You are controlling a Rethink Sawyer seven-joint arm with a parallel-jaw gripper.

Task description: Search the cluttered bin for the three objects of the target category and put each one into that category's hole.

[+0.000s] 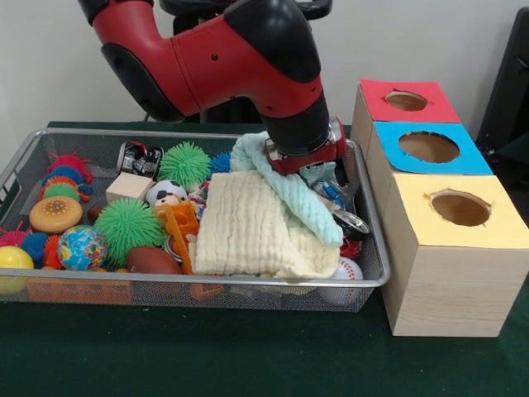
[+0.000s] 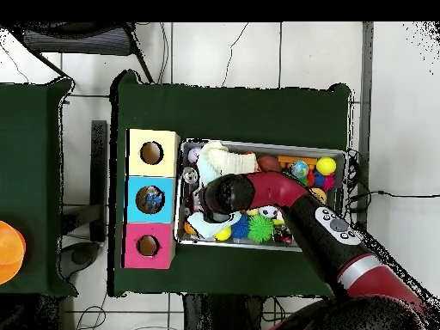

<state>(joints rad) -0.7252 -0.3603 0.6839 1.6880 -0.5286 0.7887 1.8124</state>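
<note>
The wire mesh bin (image 1: 207, 283) is full of toys and cloths. It also shows in the overhead view (image 2: 258, 143). My gripper (image 1: 325, 175) is down in the bin's right part, at the top of a mint cloth (image 1: 285, 188) that lies over a cream cloth (image 1: 248, 227). The wrist and the cloth hide its tips. In the overhead view the arm's head (image 2: 225, 193) covers it. Three wooden boxes with holes stand beside the bin: red top (image 1: 405, 101), blue top (image 1: 430, 147), yellow top (image 1: 459, 207).
Two green spiky balls (image 1: 186, 161) (image 1: 124, 223), a globe ball (image 1: 81, 246), a yellow ball (image 1: 12, 260), a brown football (image 1: 153, 260), a baseball (image 1: 343, 273), a burger toy (image 1: 55, 213) and a wooden block (image 1: 128, 186) lie in the bin. Something metal (image 1: 351, 222) lies by its right wall.
</note>
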